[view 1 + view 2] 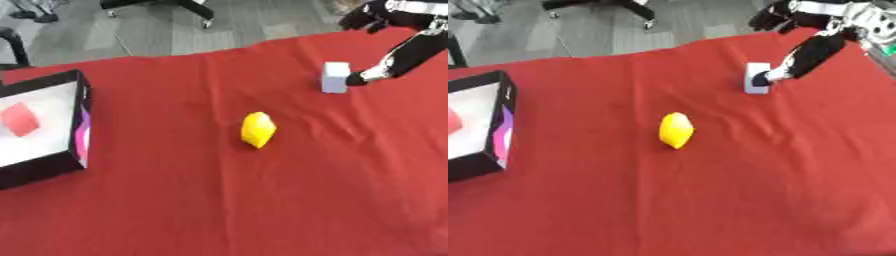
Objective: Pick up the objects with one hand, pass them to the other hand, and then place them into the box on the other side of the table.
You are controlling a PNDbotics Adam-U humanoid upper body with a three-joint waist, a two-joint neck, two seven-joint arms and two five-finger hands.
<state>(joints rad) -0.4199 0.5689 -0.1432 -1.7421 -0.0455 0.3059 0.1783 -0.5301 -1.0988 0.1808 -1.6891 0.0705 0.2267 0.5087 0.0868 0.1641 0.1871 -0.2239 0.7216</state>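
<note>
Right hand (395, 56) comes in from the upper right corner, one finger held well above the pale upright block (335, 77); whether its fingers are apart or together I cannot tell. On the red counter (262, 200), the yellow object (258, 129) lies mid-cloth, long axis nearly upright in the view. At left, the black box (79, 117) holds a red piece (20, 119); no writing is readable.

Red cloth (262, 200) spread wrinkled over my bench, grey floor (175, 35) beyond its far edge, black chair base with castors (188, 10) up top, another dark chair leg (13, 45) at my far left
</note>
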